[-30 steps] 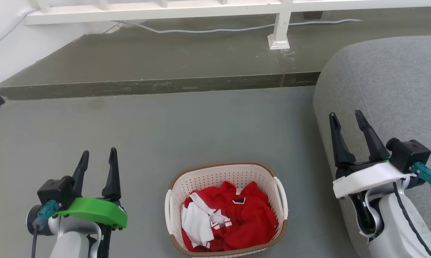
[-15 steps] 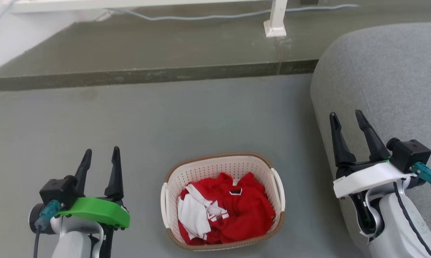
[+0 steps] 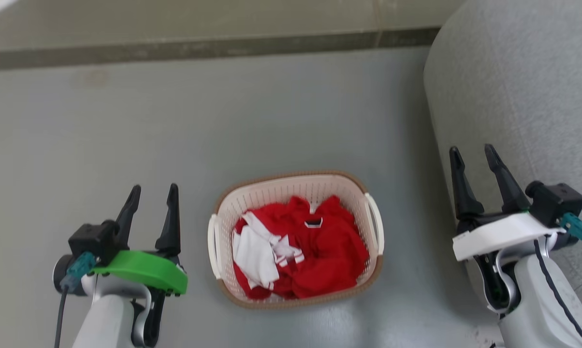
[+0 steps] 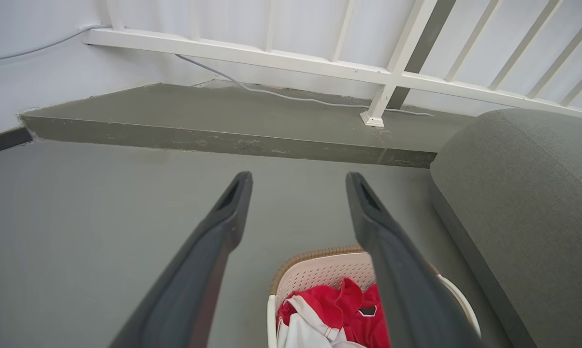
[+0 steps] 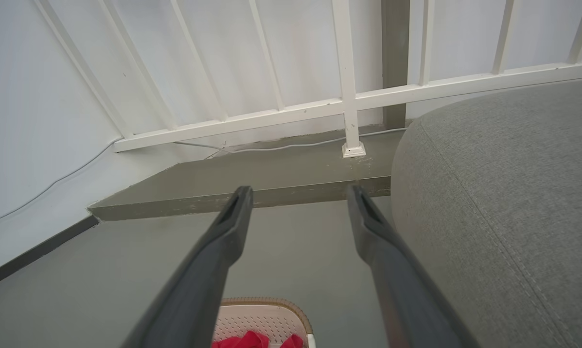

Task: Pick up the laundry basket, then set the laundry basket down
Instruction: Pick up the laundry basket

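1. Laundry basket (image 3: 276, 191): cream perforated plastic w/ brown woven-look rim. It sits on the grey floor (image 3: 223, 121), low-centre in the head view, between your two arms. A grey sofa (image 3: 513, 87) is near its right side, not touching.
2. Contents: a crumpled red garment (image 3: 329, 251) and a white cloth (image 3: 252, 251), approx. at or below rim level.
3. Left gripper (image 3: 154, 186): fingers spread apart, nothing held. It is beside the basket's left side, clear of it.
4. Right gripper (image 3: 471, 148): also spread and empty. It is further off to the right, seen against the sofa's edge.
5. Handling, my est.: light load. The shell looks fairly stiff, but thin perforated walls may flex. Smooth plastic is prob. slippery on hard fingers.
6. Where to grip: the white loop handles on the short sides, left handle (image 3: 212, 246) and right handle (image 3: 374, 224). Take one per gripper. The rim is a fallback.
7. Risk: an uneven lift tilts the basket and the clothes could slide. Keep both grippers level. Pick-up not yet begun.
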Tool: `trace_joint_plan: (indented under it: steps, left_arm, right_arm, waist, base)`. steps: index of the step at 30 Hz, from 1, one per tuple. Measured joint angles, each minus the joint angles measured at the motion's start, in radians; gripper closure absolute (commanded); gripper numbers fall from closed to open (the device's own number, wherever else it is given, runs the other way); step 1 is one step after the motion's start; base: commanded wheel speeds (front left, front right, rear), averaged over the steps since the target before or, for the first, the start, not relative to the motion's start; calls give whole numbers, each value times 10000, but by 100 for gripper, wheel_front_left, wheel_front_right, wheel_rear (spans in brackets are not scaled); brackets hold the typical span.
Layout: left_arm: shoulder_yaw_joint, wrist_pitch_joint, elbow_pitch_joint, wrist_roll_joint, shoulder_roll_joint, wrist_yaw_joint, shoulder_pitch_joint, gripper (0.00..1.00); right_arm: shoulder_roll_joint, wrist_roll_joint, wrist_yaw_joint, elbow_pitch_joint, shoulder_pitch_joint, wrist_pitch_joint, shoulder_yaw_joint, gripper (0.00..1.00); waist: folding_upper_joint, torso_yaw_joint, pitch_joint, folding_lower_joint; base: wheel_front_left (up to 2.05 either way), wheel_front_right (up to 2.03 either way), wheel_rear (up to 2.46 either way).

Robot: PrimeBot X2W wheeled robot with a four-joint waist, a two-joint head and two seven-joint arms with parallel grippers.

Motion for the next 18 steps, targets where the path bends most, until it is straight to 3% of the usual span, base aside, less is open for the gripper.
trace_joint_plan:
  steps: [8,18]
  left_arm:
    - [-274,77,504,0,-15,-67,-736,0]
    - [-487,267,1448,-88,-40,-146,-2000,0]
  right_arm:
    - [-2,2,0,460,-588,0,194,0]
    - [-40,123,0,1896,-1393,0,671,0]
  waist:
    - [0,0,1046,1]
    - [0,24,2400,1]
  base:
    - [0,0,0]
    - [0,0,0]
